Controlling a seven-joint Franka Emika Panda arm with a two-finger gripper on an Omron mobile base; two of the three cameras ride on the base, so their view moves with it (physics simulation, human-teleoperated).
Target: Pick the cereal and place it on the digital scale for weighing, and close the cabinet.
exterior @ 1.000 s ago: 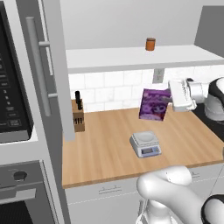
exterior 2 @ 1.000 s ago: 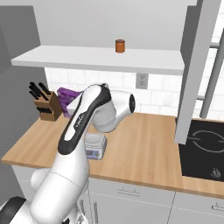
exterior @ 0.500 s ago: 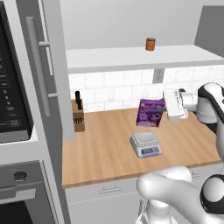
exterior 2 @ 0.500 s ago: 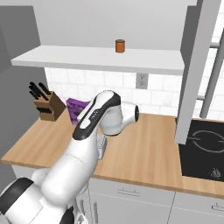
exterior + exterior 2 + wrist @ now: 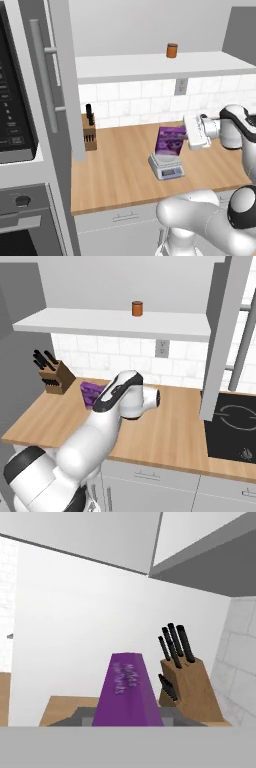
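The cereal (image 5: 170,140), a flat purple box, stands upright right over the digital scale (image 5: 167,168) on the wooden counter; whether its bottom edge touches the platform I cannot tell. My gripper (image 5: 184,135) reaches in from the right and is shut on the box's right side. In the hand view the cereal (image 5: 127,693) runs away from me, with my own grey gripper at the bottom edge. From the right base, my arm covers the scale and a purple corner of the cereal (image 5: 90,392) shows. The cabinet door (image 5: 59,75) stands open, edge-on.
A wooden knife block (image 5: 89,133) stands at the counter's back left. An orange-brown jar (image 5: 172,50) sits on the cabinet shelf. The oven column (image 5: 20,125) is at left, a black cooktop (image 5: 235,426) at right. The second open door (image 5: 222,336) hangs beside it.
My gripper has carried the cereal leftward and down, from beside the wall to directly over the scale. The jaws stayed shut on it.
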